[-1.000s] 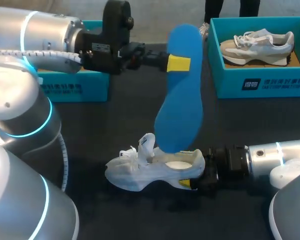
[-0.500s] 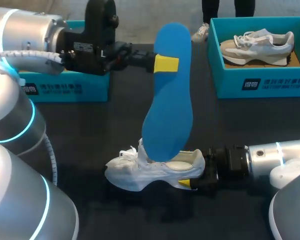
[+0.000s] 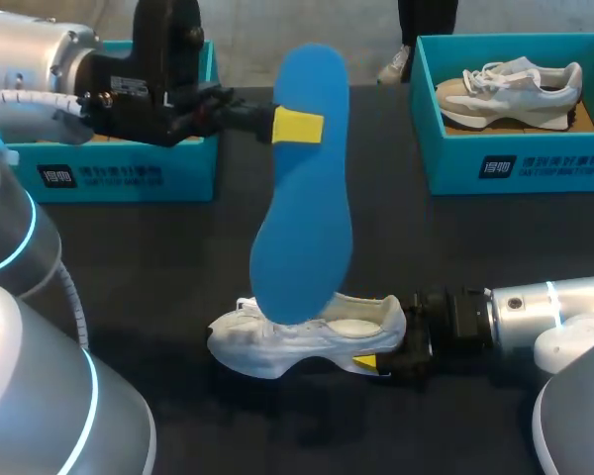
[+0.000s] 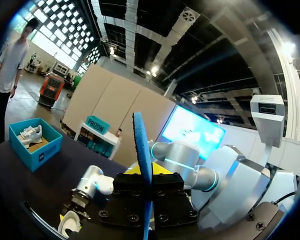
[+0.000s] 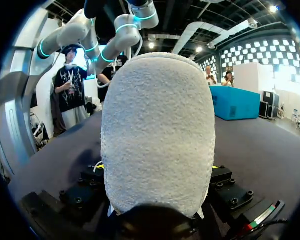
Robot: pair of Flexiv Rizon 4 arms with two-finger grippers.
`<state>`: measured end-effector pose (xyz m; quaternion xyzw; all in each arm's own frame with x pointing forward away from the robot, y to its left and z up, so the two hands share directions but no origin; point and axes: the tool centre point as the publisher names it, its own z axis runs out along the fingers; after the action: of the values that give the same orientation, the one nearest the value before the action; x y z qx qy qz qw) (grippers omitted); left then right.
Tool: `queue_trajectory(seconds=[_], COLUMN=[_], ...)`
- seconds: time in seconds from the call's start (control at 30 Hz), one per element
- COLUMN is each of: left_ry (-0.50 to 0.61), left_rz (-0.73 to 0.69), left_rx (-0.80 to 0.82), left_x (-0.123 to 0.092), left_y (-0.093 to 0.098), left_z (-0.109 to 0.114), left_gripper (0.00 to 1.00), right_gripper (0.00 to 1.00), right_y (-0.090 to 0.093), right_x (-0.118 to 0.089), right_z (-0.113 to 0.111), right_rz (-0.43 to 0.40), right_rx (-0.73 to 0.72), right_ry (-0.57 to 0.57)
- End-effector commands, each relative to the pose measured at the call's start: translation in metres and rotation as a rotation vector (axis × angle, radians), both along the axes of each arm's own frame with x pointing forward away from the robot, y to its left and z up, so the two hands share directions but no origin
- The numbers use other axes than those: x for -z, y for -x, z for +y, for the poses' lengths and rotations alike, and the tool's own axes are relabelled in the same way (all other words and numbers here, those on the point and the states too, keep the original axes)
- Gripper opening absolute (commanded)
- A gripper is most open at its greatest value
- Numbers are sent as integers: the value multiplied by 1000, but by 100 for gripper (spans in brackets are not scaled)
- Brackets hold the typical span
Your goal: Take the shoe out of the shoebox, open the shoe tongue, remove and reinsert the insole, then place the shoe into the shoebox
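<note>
A blue insole hangs upright over the table, with my left gripper shut on its upper part. In the left wrist view the insole stands edge-on between that gripper's fingers. Its lower end overlaps the front of the white shoe, which lies on the dark table; contact cannot be told. My right gripper is shut on the shoe's heel, one yellow tip showing below it. The heel fills the right wrist view, between the gripper's fingers.
At the back right stands a teal shoebox holding a grey and white shoe. Another teal box sits at the back left, behind my left arm. The table around the white shoe is bare dark cloth.
My left arm has carried the insole leftward, and its lower end has swung from above the shoe's opening to over the laces. The right arm and the shoe have stayed still.
</note>
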<state>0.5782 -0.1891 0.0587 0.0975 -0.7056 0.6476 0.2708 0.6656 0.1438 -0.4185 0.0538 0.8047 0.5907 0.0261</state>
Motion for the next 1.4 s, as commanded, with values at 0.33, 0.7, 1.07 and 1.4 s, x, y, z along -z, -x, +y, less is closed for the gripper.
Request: queue_trajectory(seconds=[0.33, 0.7, 1.07, 1.4], left_ry=[-3, -3, -3, -3], left_rz=[0, 0, 0, 0], left_rx=[4, 4, 4, 4], left_x=[-1, -1, -1, -1], left_y=[-2, -2, -2, -2], left_z=[-3, -3, -3, -3], left_gripper=[0, 0, 0, 0], right_gripper=[100, 100, 100, 100], right_y=[4, 6, 6, 7], right_x=[-6, -19, -39, -65], right_z=[-4, -30, -56, -61], right_rz=[-5, -11, 32, 16], right_rx=[16, 35, 64, 76], right_ry=[13, 102, 320, 648])
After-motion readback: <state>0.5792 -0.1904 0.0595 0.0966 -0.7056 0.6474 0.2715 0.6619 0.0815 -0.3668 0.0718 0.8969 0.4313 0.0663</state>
